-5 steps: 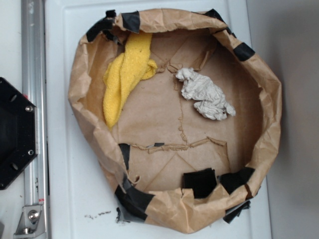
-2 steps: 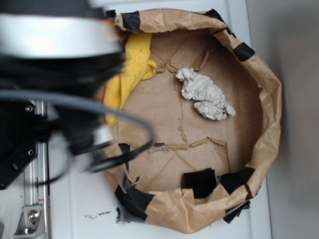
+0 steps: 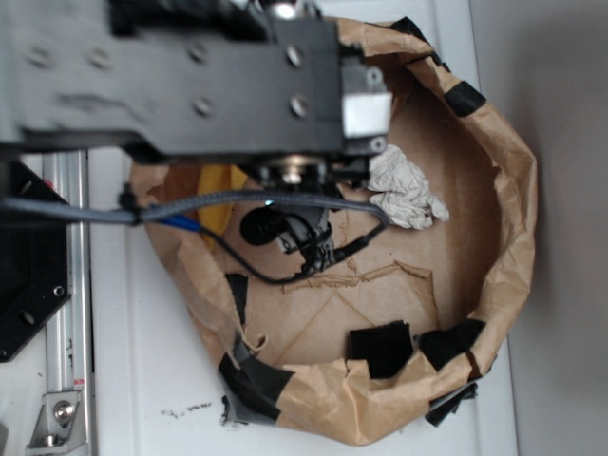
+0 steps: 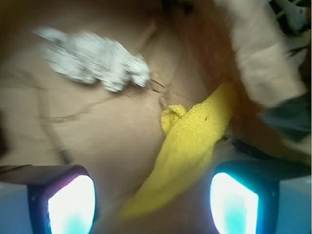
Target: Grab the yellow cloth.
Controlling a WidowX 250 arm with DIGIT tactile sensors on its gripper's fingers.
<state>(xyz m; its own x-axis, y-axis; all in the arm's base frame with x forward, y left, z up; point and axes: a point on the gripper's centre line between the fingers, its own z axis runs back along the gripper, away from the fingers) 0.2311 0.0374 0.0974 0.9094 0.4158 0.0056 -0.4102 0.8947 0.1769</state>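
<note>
The arm [image 3: 190, 85] hides most of the yellow cloth [image 3: 217, 190] — the wrist view is blurred, fingers [image 4: 70, 202] cut off below.

- The yellow cloth [image 4: 192, 151] lies stretched between the two spread fingers [image 4: 70, 202], nearer the right-hand one.
- A whitish wad [image 4: 95, 61] sits well beyond them, on brown paper [image 4: 97, 126].

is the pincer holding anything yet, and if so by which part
Nothing is held. The pincer is open above the paper basin, and the yellow cloth lies loose on the floor between and below its fingers.
</note>
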